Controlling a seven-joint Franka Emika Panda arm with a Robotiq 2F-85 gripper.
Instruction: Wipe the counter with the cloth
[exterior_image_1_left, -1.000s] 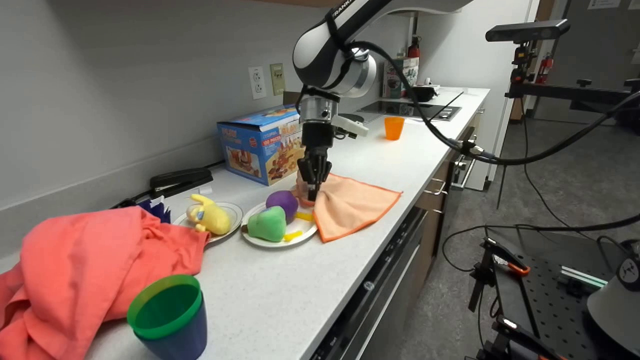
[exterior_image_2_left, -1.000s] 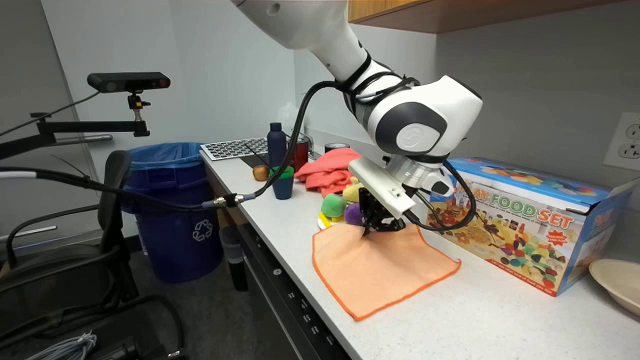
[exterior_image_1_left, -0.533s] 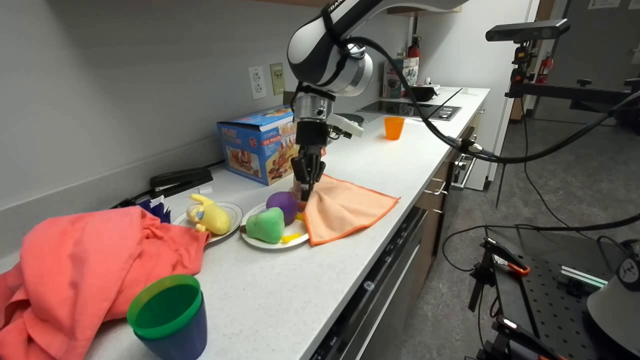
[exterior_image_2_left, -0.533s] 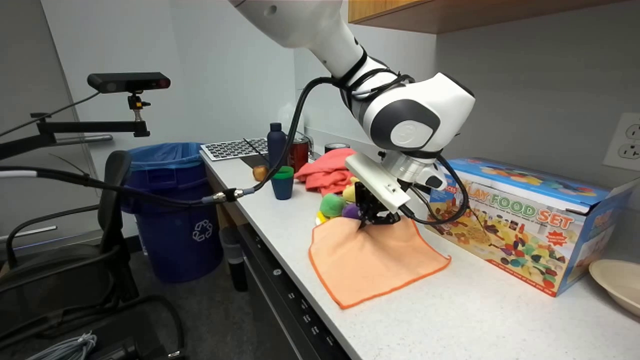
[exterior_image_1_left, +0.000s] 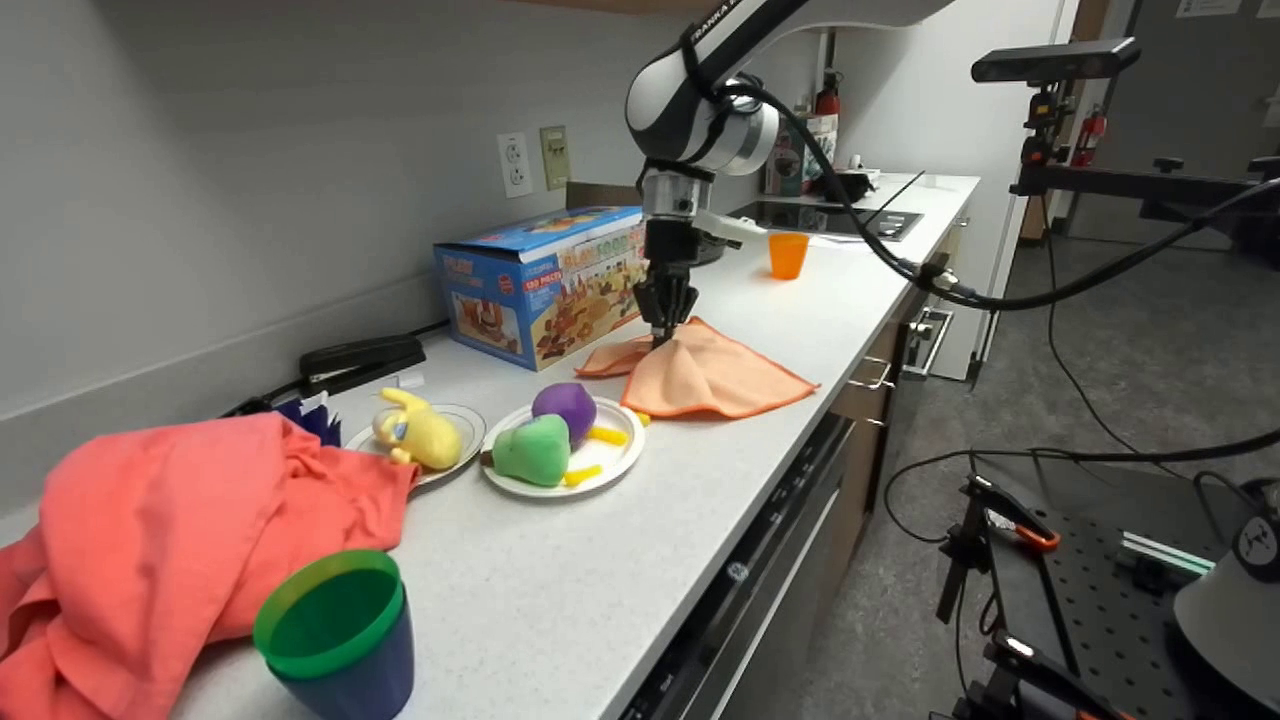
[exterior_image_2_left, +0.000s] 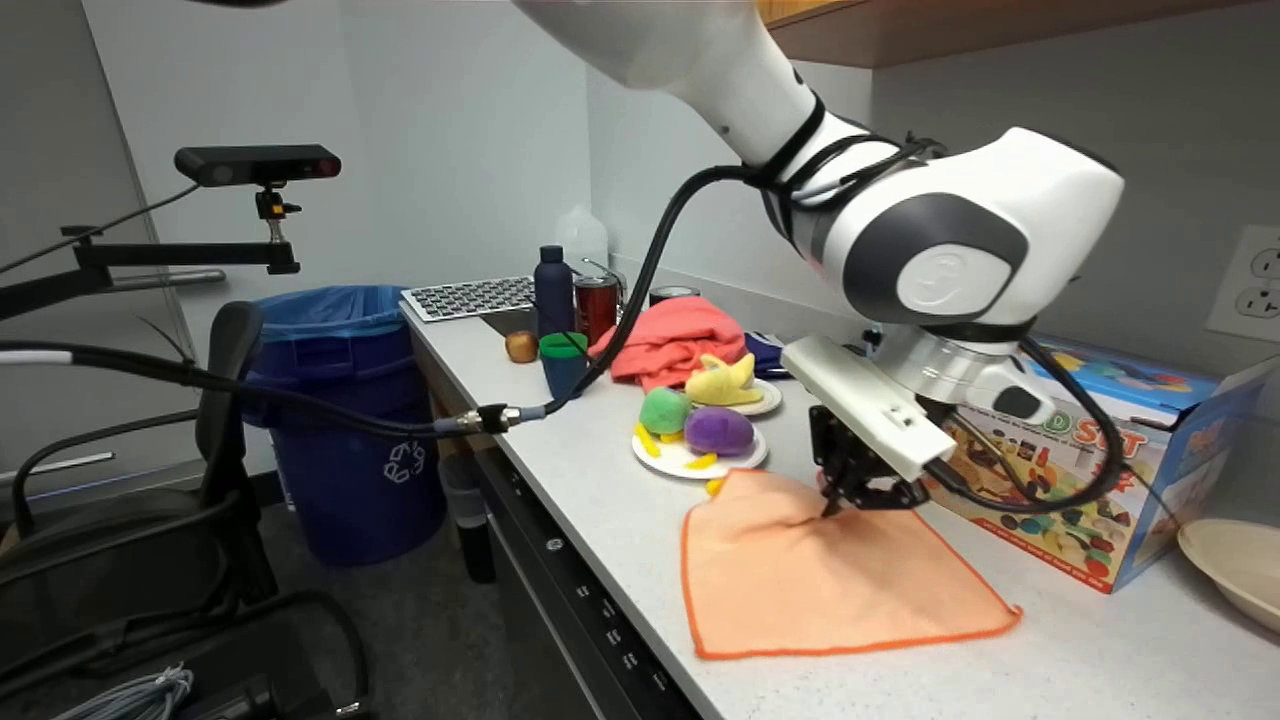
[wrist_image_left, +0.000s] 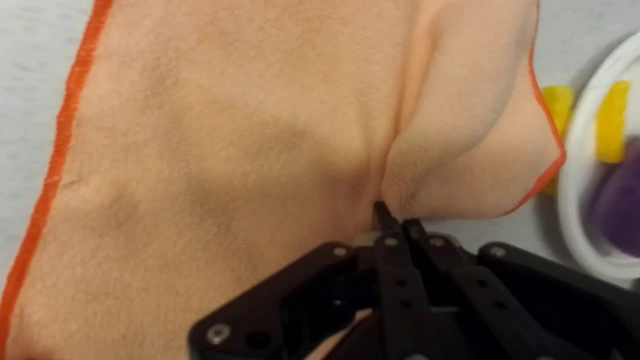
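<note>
Your gripper (wrist_image_left: 394, 216) pinches the peach cloth (exterior_image_2_left: 830, 590); both exterior views show two white plates (exterior_image_1_left: 622, 458), the wrist view one.

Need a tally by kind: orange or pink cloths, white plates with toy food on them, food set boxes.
Orange cloth, pink cloth: 2 cloths
Wall-side plate, edge-side plate: 2 plates
Food set box: 1 box
Total: 5
</note>
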